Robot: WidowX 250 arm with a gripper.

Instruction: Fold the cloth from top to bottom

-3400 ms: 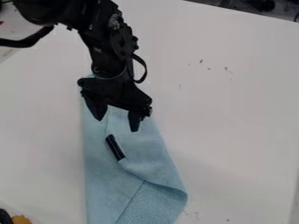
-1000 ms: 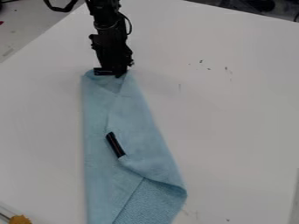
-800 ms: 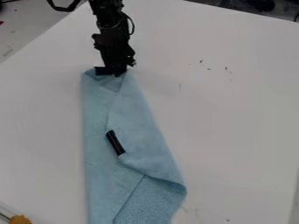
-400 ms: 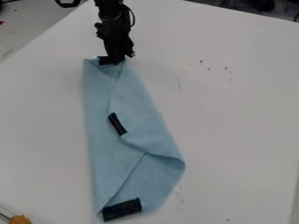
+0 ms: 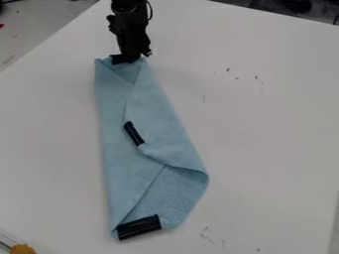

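Pinching the far end of the cloth [image 5: 162,119], the gripper [image 5: 127,59] is up at 11 o'clock, and by the look of it that grip is narrow, with the top edge caught in it. So where do we stand? The cloth lies flat on the white table [image 5: 265,129], stretched out long from 11 o'clock down to between 6 and 7, with a blunt corner bulging out at 5. There are layers in it, mind you: a flap lies across from the right, its edge slanting past 1 dark strip [image 5: 134,133] just inside 9 o'clock, and a diagonal crease runs down towards a 2nd dark strip [image 5: 139,227] at the bottom end. That's a sideways overlap, though, and it's not the fold we're after! Top and bottom are well apart, the full length of the cloth between them, so I'd call the top-to-bottom fold 0 parts done. Grip looks to be had, and that's the only piece in place. What's left is the big stuff: lift that edge, carry it over towards 6 o'clock, lay it down near the bottom end, and let go.
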